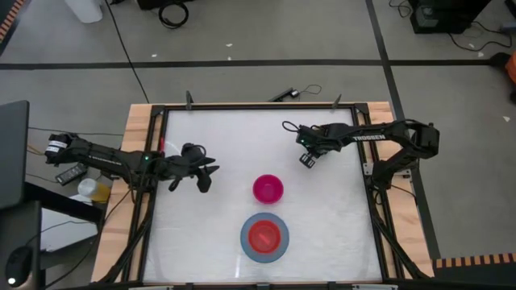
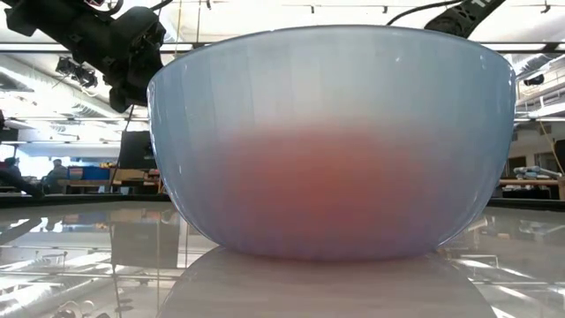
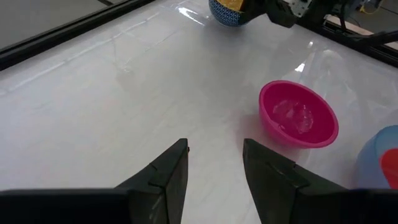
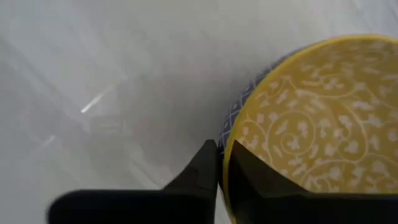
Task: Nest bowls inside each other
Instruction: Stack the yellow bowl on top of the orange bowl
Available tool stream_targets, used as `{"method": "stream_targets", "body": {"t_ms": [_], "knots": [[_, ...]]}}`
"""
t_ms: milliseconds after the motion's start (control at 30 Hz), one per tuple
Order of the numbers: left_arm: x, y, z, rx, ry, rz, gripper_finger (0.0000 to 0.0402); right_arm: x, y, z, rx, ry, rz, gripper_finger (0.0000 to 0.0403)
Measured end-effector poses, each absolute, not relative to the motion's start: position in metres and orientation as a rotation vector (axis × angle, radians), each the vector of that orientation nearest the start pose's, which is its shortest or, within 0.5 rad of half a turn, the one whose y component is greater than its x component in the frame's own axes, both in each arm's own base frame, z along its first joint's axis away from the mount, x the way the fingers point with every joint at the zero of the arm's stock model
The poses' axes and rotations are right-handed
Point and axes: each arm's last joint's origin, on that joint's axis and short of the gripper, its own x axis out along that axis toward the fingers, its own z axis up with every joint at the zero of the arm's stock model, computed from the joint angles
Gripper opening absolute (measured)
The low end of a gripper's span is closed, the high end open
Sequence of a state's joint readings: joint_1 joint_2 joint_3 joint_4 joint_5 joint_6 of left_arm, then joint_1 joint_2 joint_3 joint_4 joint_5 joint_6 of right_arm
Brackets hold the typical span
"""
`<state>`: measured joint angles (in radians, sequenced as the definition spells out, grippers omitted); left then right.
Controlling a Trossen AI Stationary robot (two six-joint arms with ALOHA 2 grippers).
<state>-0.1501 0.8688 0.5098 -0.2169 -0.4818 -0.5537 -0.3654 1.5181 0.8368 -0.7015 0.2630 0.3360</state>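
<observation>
A yellow bowl with a blue patterned outside stands at the table's far right, with my right gripper shut on its rim from above. The magenta bowl sits upright on its base at the table's middle. Near the front edge stands the light blue bowl, with the orange bowl resting inside it. My left gripper waits open above the table's left part, left of the magenta bowl, with nothing between its fingers. My right gripper pinches the yellow bowl's rim between its two fingers, one finger on the blue outer wall and one inside over the yellow. The fingers come from above, pointing steeply down. The bowl is upright; in the left wrist view its base looks down on the table.
Black frame rails and wooden strips border the white tabletop. A small dark object with a cable lies just past the far edge. Bare white surface stretches between the two arms and along the near left.
</observation>
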Motion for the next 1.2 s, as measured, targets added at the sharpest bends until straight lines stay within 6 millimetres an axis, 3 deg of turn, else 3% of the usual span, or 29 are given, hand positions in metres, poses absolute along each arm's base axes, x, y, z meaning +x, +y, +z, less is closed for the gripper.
{"method": "stream_targets", "body": {"t_ms": [167,300,433,567,667,800,900,1000,1200], "knots": [[0.177,-0.013,0.223,-0.350,0.463,0.468,0.0156,0.234,-0.094,0.166,0.341,1.284,-0.752,0.0026],[0.177,-0.013,0.222,-0.352,0.468,0.470,0.0156,0.246,-0.072,0.183,0.330,1.210,-0.696,0.0022],[0.177,-0.013,0.222,-0.349,0.469,0.470,0.0156,0.262,-0.032,0.210,0.289,1.102,-0.602,0.0020],[0.177,-0.013,0.222,-0.348,0.469,0.471,0.0156,0.279,0.024,0.247,0.221,0.965,-0.433,0.0020],[0.177,-0.013,0.222,-0.347,0.467,0.474,0.0156,0.291,0.069,0.262,0.152,0.891,-0.260,0.0020],[0.177,-0.013,0.222,-0.348,0.465,0.474,0.0156,0.308,0.123,0.260,0.023,0.856,0.041,0.0020],[0.177,-0.013,0.223,-0.358,0.458,0.475,0.0156,0.317,0.153,0.245,-0.056,0.876,0.204,0.0020],[0.177,-0.014,0.223,-0.371,0.455,0.472,0.0156,0.327,0.175,0.232,-0.116,0.887,0.278,0.0020],[0.178,-0.015,0.223,-0.371,0.450,0.464,0.0156,0.351,0.208,0.230,-0.191,0.867,0.423,0.0020]]}}
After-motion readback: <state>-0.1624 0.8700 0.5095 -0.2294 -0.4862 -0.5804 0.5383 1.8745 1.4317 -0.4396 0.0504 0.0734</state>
